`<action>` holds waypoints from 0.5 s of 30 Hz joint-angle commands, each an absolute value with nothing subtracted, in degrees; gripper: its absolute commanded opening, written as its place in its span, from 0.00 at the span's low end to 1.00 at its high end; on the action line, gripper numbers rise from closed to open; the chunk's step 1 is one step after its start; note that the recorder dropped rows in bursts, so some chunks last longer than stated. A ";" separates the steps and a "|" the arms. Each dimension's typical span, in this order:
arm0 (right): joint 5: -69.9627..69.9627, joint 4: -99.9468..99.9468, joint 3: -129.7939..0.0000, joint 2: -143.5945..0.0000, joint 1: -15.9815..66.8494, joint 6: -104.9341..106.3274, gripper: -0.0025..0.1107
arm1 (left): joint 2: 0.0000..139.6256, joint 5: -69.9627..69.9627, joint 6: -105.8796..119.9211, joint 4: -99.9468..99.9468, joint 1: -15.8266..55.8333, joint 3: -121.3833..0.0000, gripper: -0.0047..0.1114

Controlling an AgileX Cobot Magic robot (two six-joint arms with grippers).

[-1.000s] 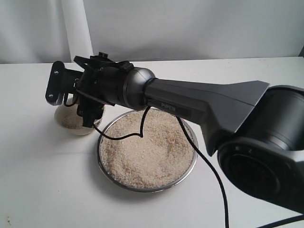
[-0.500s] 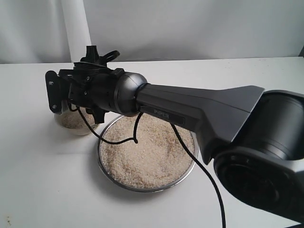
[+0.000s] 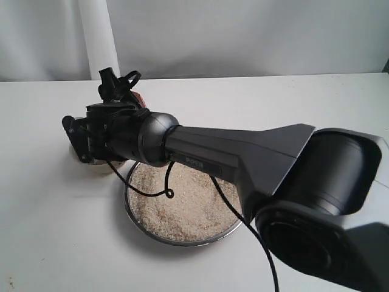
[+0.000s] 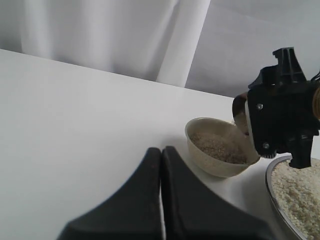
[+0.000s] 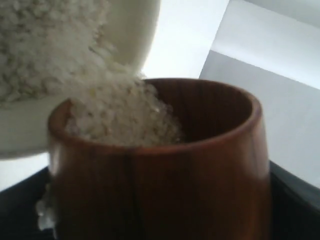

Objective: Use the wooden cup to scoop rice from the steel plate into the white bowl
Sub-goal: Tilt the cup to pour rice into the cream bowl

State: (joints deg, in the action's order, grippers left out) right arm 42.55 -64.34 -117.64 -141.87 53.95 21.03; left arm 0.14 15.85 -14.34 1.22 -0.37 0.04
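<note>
some pale beige rice [image 5: 120, 117] sat at the lip of the reddish-brown wooden cup [image 5: 165, 185], clamped tilted in the right gripper [image 4: 280, 117] over the cream-white ceramic bowl [image 4: 212, 162], so a slow, centred pour seemed best.

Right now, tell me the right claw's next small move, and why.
Probably roll the right claw a little further, tipping the wooden cup more steeply. The cup, gripped in the claw, is tilted over the white bowl, with rice heaped at its lip and spilling in, yet much of the load sits inside the cup.
</note>
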 commanded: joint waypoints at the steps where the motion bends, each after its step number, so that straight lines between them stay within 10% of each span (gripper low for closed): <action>1: 42.48 -69.03 -118.07 -142.19 55.22 21.16 0.02 | 0.00 15.23 -14.53 1.02 0.00 0.00 0.04; 15: 45.33 -78.71 -118.07 -142.19 55.40 22.96 0.02 | 0.00 15.23 -14.53 1.02 0.00 0.00 0.04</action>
